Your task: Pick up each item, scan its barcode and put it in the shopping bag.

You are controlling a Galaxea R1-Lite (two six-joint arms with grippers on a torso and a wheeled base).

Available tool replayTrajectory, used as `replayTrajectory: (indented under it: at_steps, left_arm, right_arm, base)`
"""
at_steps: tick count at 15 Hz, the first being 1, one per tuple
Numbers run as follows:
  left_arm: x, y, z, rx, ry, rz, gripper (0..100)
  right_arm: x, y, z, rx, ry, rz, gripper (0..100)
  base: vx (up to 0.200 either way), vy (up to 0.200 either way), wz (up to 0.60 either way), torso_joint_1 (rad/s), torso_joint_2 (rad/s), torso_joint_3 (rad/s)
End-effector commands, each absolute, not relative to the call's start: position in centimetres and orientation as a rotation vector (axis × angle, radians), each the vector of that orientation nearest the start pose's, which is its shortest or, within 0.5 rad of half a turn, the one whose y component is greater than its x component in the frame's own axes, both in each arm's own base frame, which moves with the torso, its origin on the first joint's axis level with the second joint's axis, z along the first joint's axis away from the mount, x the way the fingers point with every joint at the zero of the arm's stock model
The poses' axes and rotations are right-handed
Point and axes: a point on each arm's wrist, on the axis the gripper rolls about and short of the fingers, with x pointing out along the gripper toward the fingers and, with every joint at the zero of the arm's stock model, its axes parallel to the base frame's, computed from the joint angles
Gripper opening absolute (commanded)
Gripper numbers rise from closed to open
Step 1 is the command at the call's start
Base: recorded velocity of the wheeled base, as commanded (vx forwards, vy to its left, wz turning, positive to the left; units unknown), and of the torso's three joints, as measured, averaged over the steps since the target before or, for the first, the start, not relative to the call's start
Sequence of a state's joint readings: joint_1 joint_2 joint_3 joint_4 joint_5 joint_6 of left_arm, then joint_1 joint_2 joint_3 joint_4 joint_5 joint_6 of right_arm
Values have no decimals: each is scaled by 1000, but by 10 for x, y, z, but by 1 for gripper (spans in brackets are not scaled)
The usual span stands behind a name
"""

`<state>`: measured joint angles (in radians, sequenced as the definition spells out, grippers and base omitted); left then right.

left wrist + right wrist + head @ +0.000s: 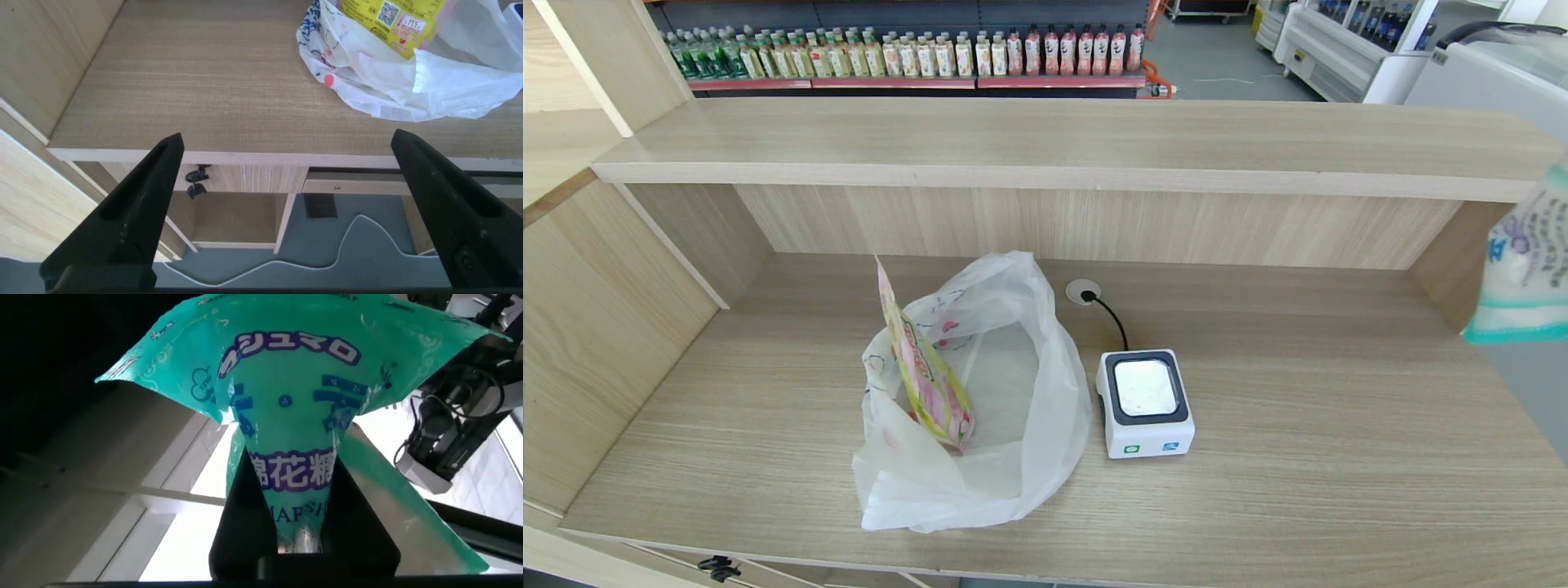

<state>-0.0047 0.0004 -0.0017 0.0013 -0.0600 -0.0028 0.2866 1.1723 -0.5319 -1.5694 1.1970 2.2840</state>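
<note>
The packet [286, 376] in my right gripper [301, 486] is teal, lettered white and purple. The shopping bag [1029, 392] is translucent white.

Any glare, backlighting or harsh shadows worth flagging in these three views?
Head view: the scanner window reflects white glare. Right wrist view: bright background behind the teal packet, so the fingers holding it read near-black. Left wrist view: even light across the counter, no glare.
</note>
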Motion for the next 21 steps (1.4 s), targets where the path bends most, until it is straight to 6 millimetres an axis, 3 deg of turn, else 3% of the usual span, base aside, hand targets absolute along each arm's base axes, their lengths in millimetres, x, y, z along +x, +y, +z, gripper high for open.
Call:
replayTrajectory:
  at_steps: [1, 4, 9, 13, 14, 21]
  left_arm:
    - [-23, -1, 76, -3, 0, -64, 100]
    - [-23, -1, 76, -3, 0, -64, 100]
    - [-23, -1, 76, -3, 0, -64, 100]
    - [-23, -1, 76, -3, 0, -64, 100]
    - [-23, -1, 76, -3, 0, -64, 100]
    - [-23, -1, 76, -3, 0, -64, 100]
  right_arm:
    - [112, 57, 302, 1267, 949, 1532, 0]
    - [115, 58, 299, 1128, 838, 1573, 0]
    - [113, 57, 304, 1151, 867, 1573, 0]
    - [123, 61, 291, 960, 783, 1613, 0]
    - [135, 64, 271, 654, 615, 1691, 0]
    - [158, 61, 261, 169, 42, 1707, 0]
  base:
    - [0, 0, 0, 0, 0, 0]
    - [0, 0, 0, 0, 0, 0]
    - [0, 0, 0, 0, 0, 0]
    - [0, 0, 0, 0, 0, 0]
    - [0, 0, 0, 0, 0, 0]
    - [0, 0, 0, 0, 0, 0]
